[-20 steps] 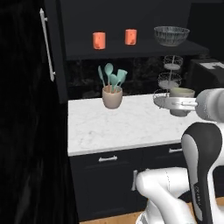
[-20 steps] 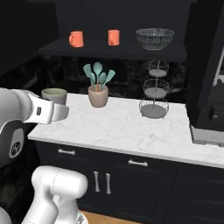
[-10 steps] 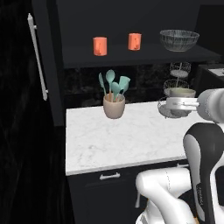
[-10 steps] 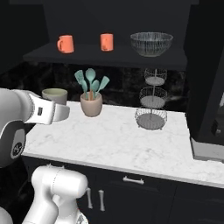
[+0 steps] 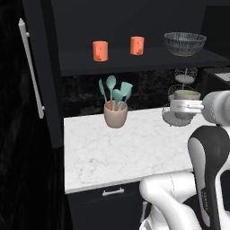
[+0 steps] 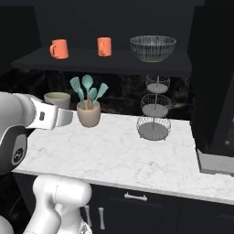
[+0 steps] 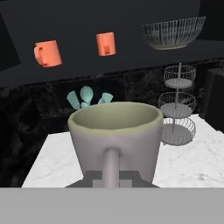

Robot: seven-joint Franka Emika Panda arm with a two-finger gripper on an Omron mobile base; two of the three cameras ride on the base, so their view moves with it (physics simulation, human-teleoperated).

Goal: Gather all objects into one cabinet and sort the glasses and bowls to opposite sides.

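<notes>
- Cabinet (image 5: 67,63): black, door swung open w/ white bar handle (image 5: 30,67); landmark for all below.
- Arm: forearm level, reaching fwd over counter (image 6: 114,151) under cabinet shelf.
- Bowl (image 6: 152,48): shelf's right end.
- Orange mugs (image 6: 59,49) (image 6: 104,46): shelf's left part, apart.
- Grey-beige mug (image 7: 114,138): upright, below shelf, above counter.
- Gripper (image 7: 111,177): jaws clamped on mug handle.

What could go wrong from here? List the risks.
1. The gripper holds the grey-beige mug only by its handle, so it might tilt or slip.
2. The shelf already carries two orange mugs and the bowl; a careless placement could knock one.
3. The utensil pot stands below the likely path.
</notes>
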